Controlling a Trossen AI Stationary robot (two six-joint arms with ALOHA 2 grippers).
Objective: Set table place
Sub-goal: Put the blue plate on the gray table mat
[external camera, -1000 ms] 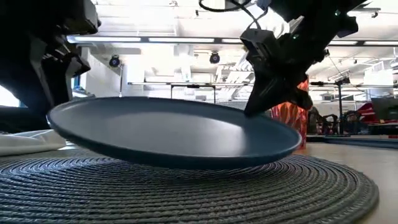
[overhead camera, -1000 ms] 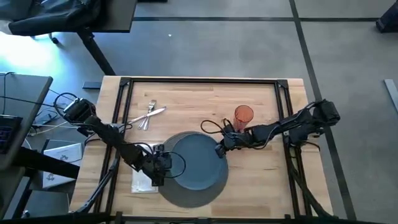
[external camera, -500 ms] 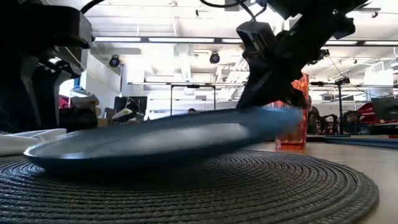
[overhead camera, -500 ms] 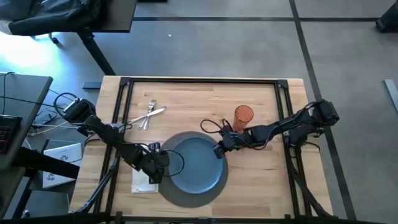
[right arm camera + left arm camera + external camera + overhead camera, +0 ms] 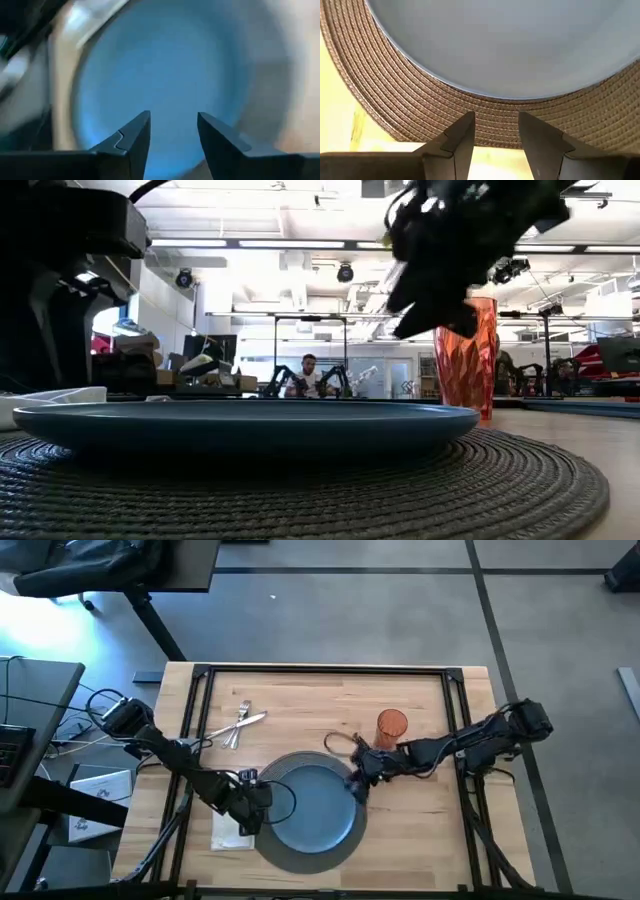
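The plate (image 5: pixel 314 807) lay flat on the placemat (image 5: pixel 296 856); both claws, left (image 5: pixel 262 802) and right (image 5: pixel 356 787), were spread at its rim and should lift clear without nudging it.

Robotics lab: more arms (image 5: pixel 285 378) behind

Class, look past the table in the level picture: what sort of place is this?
Probably a robotics lab or workshop: long ceiling strip lights, another pair of robot arms with a seated person behind, and equipment stands.
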